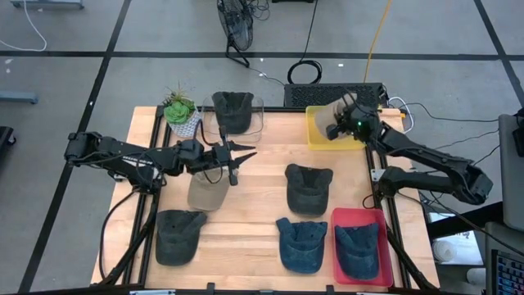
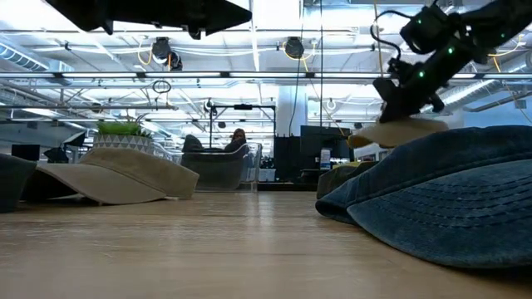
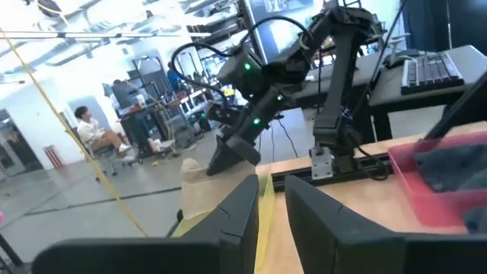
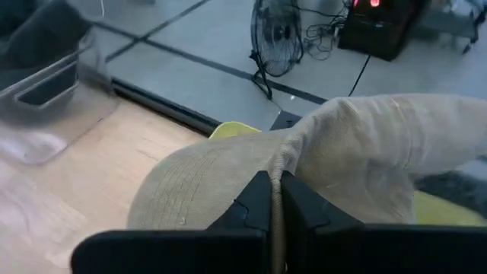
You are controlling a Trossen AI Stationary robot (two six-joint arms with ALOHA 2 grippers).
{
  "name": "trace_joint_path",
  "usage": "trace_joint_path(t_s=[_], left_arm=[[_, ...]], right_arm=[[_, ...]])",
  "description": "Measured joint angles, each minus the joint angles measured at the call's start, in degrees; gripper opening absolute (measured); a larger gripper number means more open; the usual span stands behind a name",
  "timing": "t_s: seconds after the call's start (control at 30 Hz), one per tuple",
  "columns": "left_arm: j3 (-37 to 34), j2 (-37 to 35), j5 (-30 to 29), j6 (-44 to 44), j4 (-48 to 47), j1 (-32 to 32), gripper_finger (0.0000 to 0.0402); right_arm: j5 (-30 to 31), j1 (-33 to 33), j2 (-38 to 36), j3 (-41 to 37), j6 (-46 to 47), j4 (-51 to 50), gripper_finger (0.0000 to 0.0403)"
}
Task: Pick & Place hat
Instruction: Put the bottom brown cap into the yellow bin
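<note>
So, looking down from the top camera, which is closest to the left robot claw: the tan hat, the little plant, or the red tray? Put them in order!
From the left gripper, in the high view:
1. Tan hat, just below and beside it, mid-table.
2. Little plant, at the table's back left corner.
3. Red tray, far across at the front right, with a blue hat inside.

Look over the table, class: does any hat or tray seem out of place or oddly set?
Nothing looks spilled or damaged. One oddity: the clear tray sits very close to the table's far edge. The right gripper holds a beige hat above the yellow tray, so that one is simply mid-move. The left gripper hovers over mid-table with nothing in it.
</note>
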Motion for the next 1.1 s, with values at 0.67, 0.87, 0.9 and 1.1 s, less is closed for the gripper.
trace_joint_path(t_s=[0.67,0.87,0.9,1.1], left_arm=[[0.0,0.0,0.1,-1.4,-2.2,-0.3,0.0079],[0.0,0.0,2.6,-1.6,-2.2,-0.3,0.0079],[0.0,0.0,2.6,-1.6,-2.2,-0.3,0.0079],[0.0,0.0,2.7,-1.7,-2.2,-0.2,0.0079]], right_arm=[[5.9,-0.5,0.0,-16.5,8.4,23.1,0.0],[5.8,-0.5,0.0,-20.3,8.4,30.1,0.0],[5.8,-0.5,0.0,-20.8,8.4,30.7,0.0],[5.6,-0.5,0.0,-22.2,9.4,31.1,0.0]])
